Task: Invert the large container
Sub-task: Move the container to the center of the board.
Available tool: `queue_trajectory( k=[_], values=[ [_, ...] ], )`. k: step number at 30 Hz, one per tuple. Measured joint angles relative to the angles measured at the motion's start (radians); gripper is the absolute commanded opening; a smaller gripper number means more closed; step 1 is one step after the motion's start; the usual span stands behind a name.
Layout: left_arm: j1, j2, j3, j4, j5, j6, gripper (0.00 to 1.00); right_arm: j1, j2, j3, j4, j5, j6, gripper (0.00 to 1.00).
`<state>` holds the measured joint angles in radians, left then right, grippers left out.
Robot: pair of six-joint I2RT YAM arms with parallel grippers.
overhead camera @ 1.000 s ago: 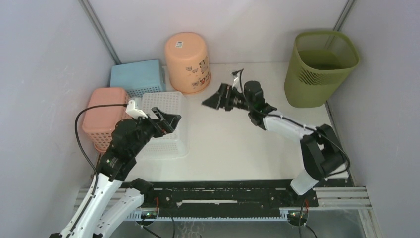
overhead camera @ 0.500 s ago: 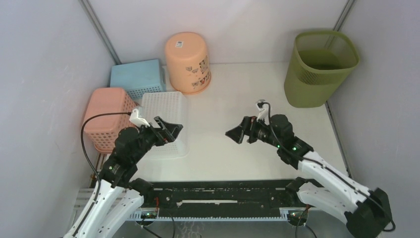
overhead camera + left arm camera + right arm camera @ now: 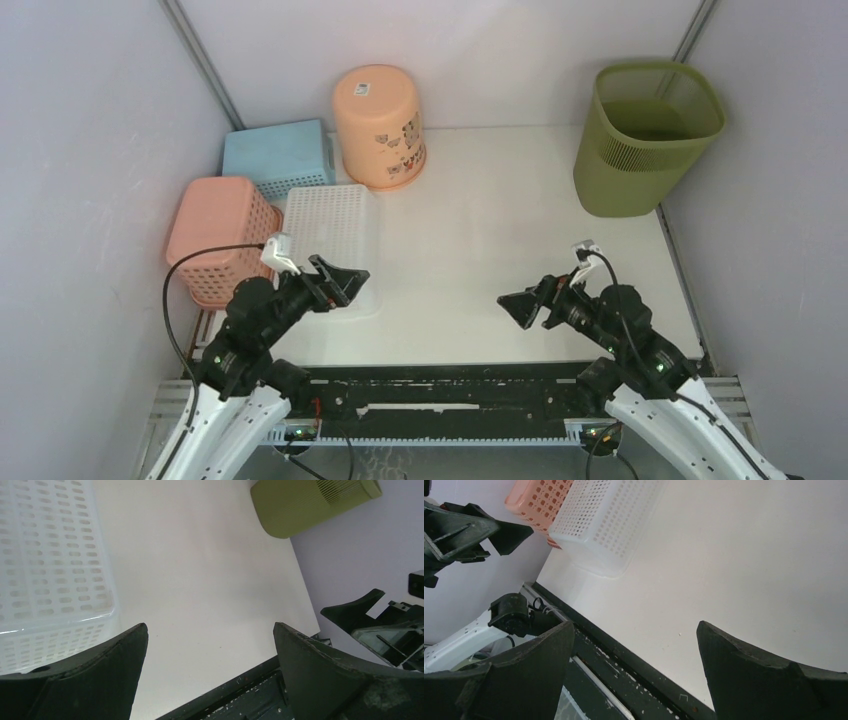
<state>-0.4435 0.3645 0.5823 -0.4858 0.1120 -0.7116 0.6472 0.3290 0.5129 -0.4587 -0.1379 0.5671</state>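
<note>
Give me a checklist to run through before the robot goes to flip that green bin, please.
1. The bin stands upright, mouth up: ok.
2. Nothing inside the bin: ok, none shows from above.
3. The left gripper is open and holds nothing: ok.
4. The right gripper is open and holds nothing: ok.
5. The table is bare between the right gripper and the bin: ok.
6. Room to tip the bin: cannot tell. It stands in the far right corner, close to the wall.
</note>
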Motion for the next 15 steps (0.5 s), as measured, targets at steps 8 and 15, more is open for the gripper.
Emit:
queue_trajectory(
  k=[8, 15],
  values=[
    [-0.003, -0.096, -0.001, -0.04, -0.003, -0.027, 1.0, 0.004, -0.052, 0.0, -0.084, -0.003, 0.042, 1.0],
    [-0.003, -0.093, -0.001, -0.048, -0.003, -0.043, 1.0, 0.005, 0.031, -0.002, -0.048, -0.045, 0.081, 1.0]
  ],
)
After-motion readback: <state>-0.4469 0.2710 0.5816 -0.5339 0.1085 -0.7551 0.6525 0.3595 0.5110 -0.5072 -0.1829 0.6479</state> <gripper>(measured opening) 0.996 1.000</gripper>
